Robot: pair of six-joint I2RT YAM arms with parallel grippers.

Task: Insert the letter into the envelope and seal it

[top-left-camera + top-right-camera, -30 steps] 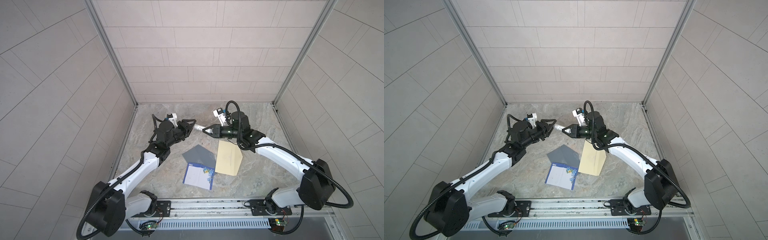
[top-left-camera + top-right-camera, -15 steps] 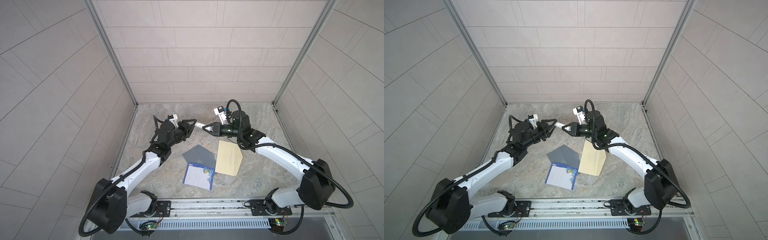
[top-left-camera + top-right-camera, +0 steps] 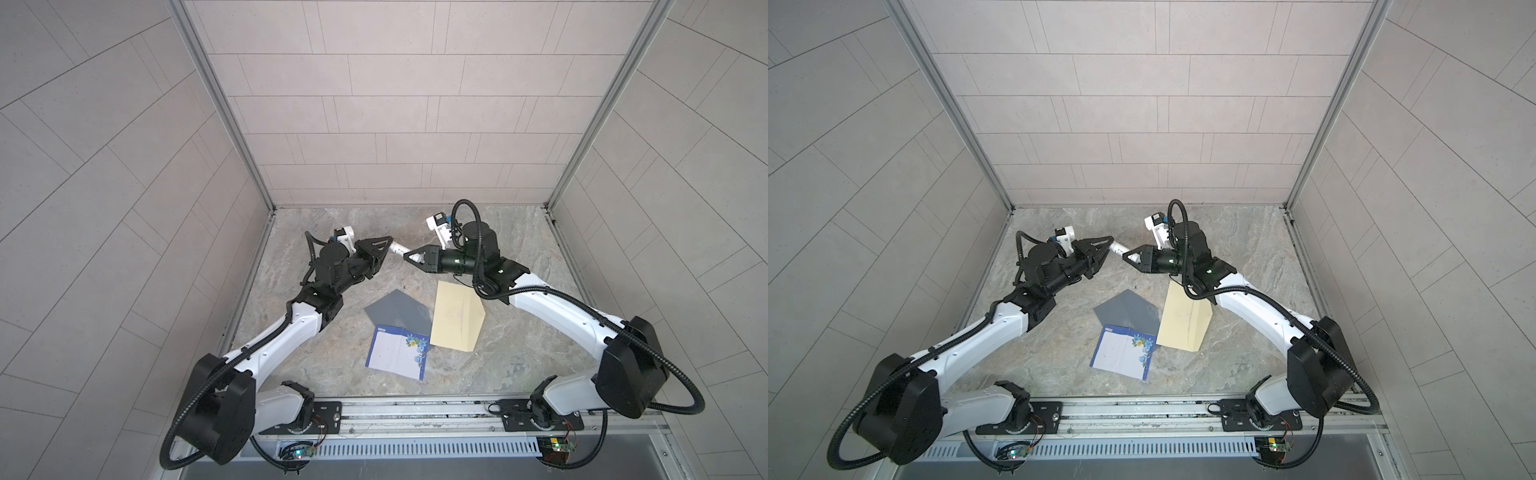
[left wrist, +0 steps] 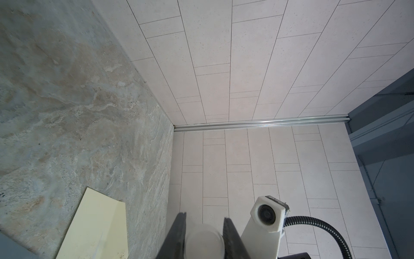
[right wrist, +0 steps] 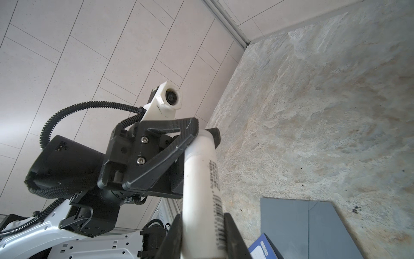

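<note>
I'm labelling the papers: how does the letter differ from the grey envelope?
The letter is a white rectangle with blue border and flower print; the grey envelope is plain. The letter has square corners; the grey envelope tapers to a point. Both lie flat on the table.

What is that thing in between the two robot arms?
A white tube. The left gripper and right gripper each hold one end, in both top views.
</note>
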